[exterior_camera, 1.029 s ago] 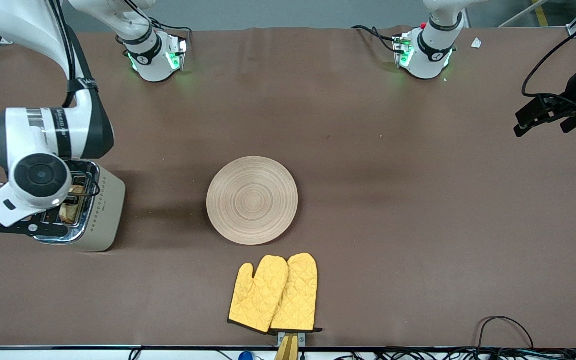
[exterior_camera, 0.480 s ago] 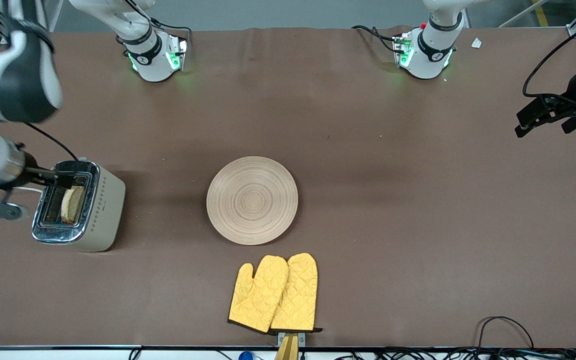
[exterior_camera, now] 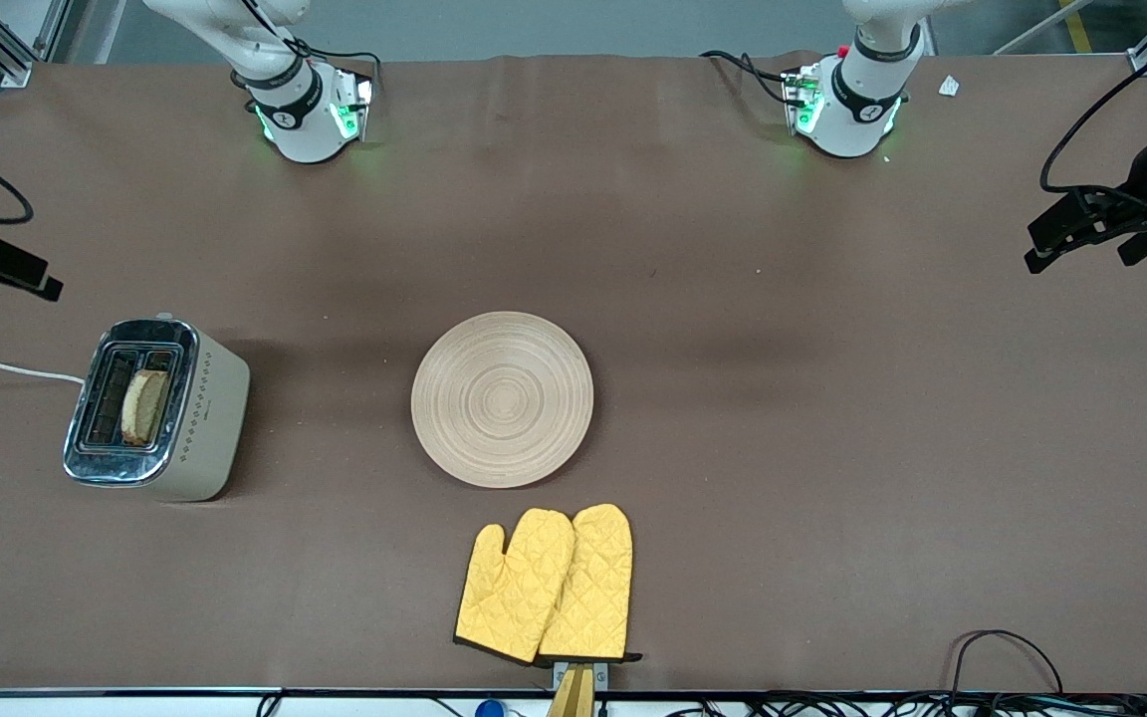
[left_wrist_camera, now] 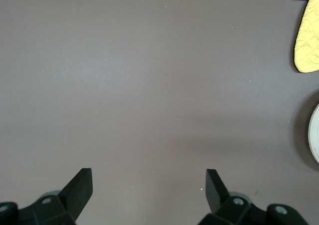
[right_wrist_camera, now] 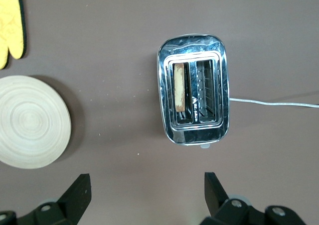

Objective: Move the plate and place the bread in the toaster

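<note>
The cream toaster (exterior_camera: 157,410) stands at the right arm's end of the table. The brown bread slice (exterior_camera: 143,406) stands upright in its slot nearer the plate. The right wrist view shows the toaster (right_wrist_camera: 194,103) and bread (right_wrist_camera: 179,88) from above. The round wooden plate (exterior_camera: 502,398) lies bare at mid-table; it also shows in the right wrist view (right_wrist_camera: 30,121). My right gripper (exterior_camera: 31,279) is open and empty, high over the table edge beside the toaster, as its wrist view (right_wrist_camera: 147,195) shows. My left gripper (exterior_camera: 1051,244) waits open and empty (left_wrist_camera: 149,190) over its own end of the table.
A pair of yellow oven mitts (exterior_camera: 546,586) lies near the front edge, nearer the camera than the plate. The toaster's white cord (exterior_camera: 6,368) runs off the table edge. A black cable loop (exterior_camera: 1007,657) lies at the front edge toward the left arm's end.
My right arm has lifted off the toaster and drawn away to the table's edge. The bread stays in the slot. The left arm has not moved.
</note>
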Motion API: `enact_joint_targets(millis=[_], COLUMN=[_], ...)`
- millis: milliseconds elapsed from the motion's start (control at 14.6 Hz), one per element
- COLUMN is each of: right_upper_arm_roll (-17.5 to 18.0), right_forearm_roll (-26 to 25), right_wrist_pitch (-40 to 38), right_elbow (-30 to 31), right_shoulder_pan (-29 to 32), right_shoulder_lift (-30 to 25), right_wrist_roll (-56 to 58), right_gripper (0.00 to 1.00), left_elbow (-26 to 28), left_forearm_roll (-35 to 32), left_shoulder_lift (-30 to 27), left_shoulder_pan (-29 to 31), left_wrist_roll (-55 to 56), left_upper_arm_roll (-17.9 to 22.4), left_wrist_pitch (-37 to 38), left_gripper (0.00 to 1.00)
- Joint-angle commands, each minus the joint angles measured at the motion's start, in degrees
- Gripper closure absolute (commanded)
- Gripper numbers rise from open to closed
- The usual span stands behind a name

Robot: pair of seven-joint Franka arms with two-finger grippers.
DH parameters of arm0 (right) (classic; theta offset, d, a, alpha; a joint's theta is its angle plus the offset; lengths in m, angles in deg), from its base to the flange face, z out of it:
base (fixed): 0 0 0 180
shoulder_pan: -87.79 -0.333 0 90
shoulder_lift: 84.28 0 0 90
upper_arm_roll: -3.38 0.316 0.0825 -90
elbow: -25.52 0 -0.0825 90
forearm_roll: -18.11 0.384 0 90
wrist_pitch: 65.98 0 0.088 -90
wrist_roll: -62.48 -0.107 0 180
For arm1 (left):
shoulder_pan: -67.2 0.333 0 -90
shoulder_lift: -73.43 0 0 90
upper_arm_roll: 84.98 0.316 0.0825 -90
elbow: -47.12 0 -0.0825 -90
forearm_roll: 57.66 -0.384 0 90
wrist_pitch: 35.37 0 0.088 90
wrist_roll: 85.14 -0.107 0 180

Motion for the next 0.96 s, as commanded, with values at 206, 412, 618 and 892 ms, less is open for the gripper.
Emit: enact_joint_targets(millis=[206,412,618,892], right_upper_arm_roll=[-1.1,-5.2,-5.2,-5.3], right_forearm_roll=[-2.0,-2.3,-2.4,-2.4], right_wrist_pitch=[8.4,7.8,6.5,6.4], right_elbow=[15.6,15.4,14.1,14.1], right_shoulder_pan=[-0.2,-2.7,-2.8,-4.0], right_shoulder_lift=[-13.2,-13.3,-13.3,-13.3], right_wrist_roll=[9.6,12.1,12.3,11.8], right_gripper=[0.00,0.00,0.00,0.00], left_elbow=[-0.2,0.4,0.1,-2.7], left_forearm_roll=[0.4,0.4,0.4,0.0], left_shoulder_lift=[-0.4,-1.0,-1.0,-0.1], left_shoulder_pan=[-3.6,-9.4,-15.3,-14.7], left_wrist_roll=[-0.7,-0.5,-0.7,-0.9], left_upper_arm_roll=[0.9,5.7,11.5,11.8], left_wrist_pitch=[0.8,1.9,3.6,3.9], left_gripper=[0.00,0.00,0.00,0.00])
